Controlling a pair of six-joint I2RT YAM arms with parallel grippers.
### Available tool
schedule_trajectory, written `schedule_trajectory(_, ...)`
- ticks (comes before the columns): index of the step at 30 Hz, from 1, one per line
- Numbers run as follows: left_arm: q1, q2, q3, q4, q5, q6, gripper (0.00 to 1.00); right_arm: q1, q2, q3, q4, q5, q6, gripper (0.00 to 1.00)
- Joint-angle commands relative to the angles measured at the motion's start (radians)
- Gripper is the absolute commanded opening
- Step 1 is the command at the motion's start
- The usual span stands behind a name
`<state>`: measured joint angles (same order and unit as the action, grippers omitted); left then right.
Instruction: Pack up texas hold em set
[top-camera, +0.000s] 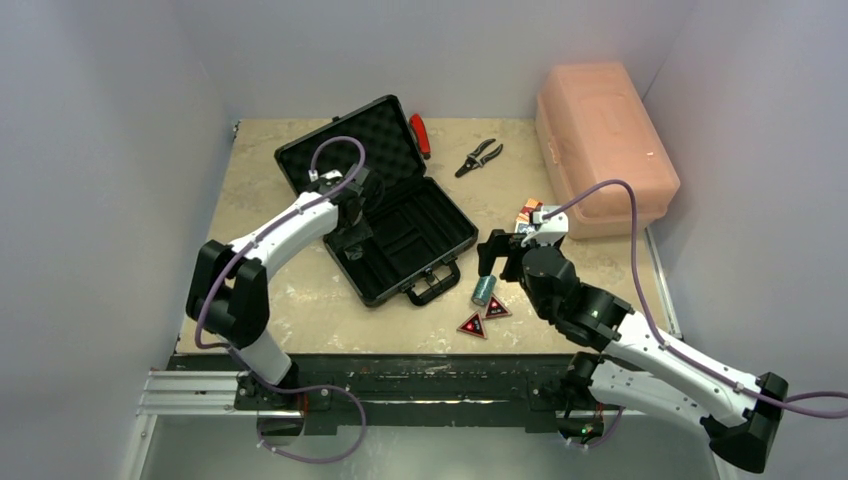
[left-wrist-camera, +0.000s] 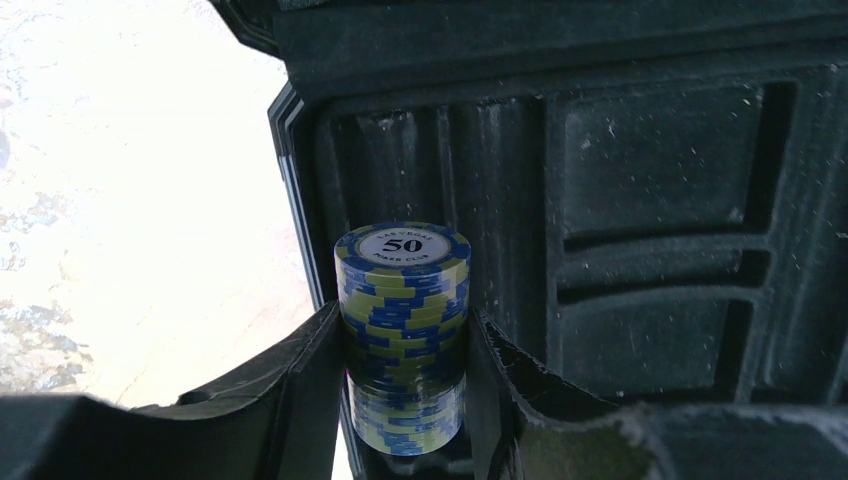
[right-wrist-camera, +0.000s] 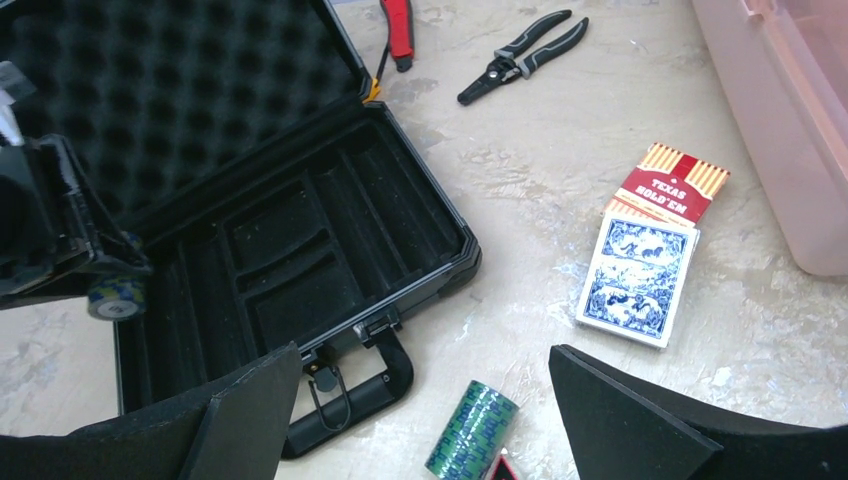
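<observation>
Black foam-lined briefcase (top-camera: 420, 232) sits open on the table (top-camera: 300, 290). So the left gripper (top-camera: 352, 243) is clamped on a blue-and-yellow chip stack (left-wrist-camera: 403, 320) marked 50, right by the narrow slots (left-wrist-camera: 400, 170) at one end of the tray; can't tell if it's touching the foam. Meanwhile the right gripper (right-wrist-camera: 425, 352) is spread wide with nothing in it, hovering over the teal chip roll (right-wrist-camera: 472, 428) lying on its side just in front of the briefcase. Two red-black triangles (top-camera: 472, 325) sit right next to that roll. The blue deck (right-wrist-camera: 637, 268) and red Texas Hold'em deck (right-wrist-camera: 672, 185) lie overlapping near the pink box (right-wrist-camera: 780, 120). Beyond the briefcase: pliers (right-wrist-camera: 522, 55) and a red-handled tool (right-wrist-camera: 397, 28).
</observation>
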<state>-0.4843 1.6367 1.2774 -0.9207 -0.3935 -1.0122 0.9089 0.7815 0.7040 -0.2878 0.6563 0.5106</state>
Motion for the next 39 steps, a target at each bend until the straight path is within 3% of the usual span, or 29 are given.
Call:
schedule_trajectory(1,0.016,0.028,0.054,0.067,-0.023,0.0,0.0,-0.002,-0.01,0.011,0.025,-0.026,-0.027,0.99)
schedule_trajectory(39,0.052,0.162,0.004,0.062,-0.089,-0.008,0.01,-0.002,0.016,0.013,0.01,-0.037,-0.017,0.99)
